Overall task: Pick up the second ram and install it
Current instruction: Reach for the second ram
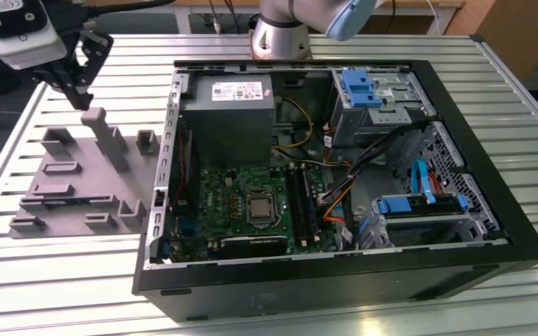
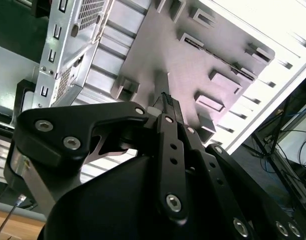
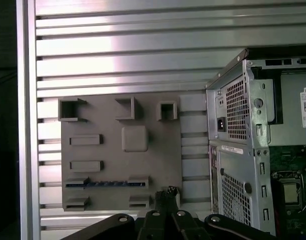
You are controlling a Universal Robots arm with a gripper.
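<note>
The second ram (image 1: 65, 202) is a thin dark strip standing on edge between low pegs of the grey tray (image 1: 73, 150), near the tray's front. It shows bluish-dark in the first wrist view (image 3: 105, 184). My gripper (image 1: 82, 103) hangs above the tray's far edge, just over a tall peg and well clear of the ram. Its fingers are shut with nothing between them, tips pressed together in both wrist views (image 3: 168, 191) (image 2: 166, 95). The long black memory slots (image 1: 299, 199) lie on the green motherboard inside the open computer case.
The open black computer case (image 1: 344, 280) stands at the tray's side toward the exterior view's right, its metal wall (image 3: 238, 150) close to the tray (image 3: 158, 150). Inside are a grey power supply (image 1: 230, 112), cables and blue drive brackets (image 1: 419, 204). All rest on a ribbed aluminium table (image 1: 64, 280).
</note>
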